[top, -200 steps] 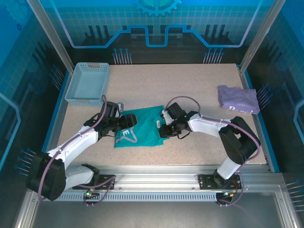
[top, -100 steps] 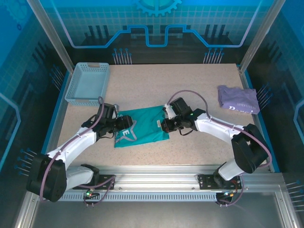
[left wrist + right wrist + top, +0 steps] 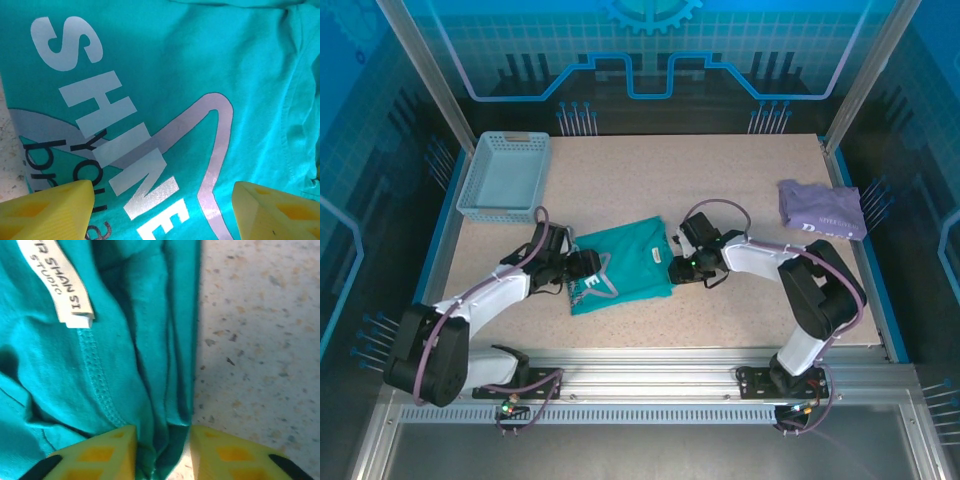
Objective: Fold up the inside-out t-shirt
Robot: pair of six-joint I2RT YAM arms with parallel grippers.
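Note:
The teal-green t-shirt lies folded into a small, slightly skewed rectangle at the table's middle front. Its silvery "SHINE" print faces up at the left end. My left gripper hovers over that print, open, with its yellow fingertips wide apart and nothing between them. My right gripper is at the shirt's right edge. Its jaws stand close together on a bunch of folded hem. The pale neck tag lies just beyond the hem.
A light blue basket stands at the back left. The folded lavender garment lies at the right edge. Bare speckled tabletop stretches behind the shirt and shows right of the hem.
The shirt has drawn in and turned a little, its right end now higher. Both grippers shifted slightly with it; the right arm's elbow has swung back in toward the shirt.

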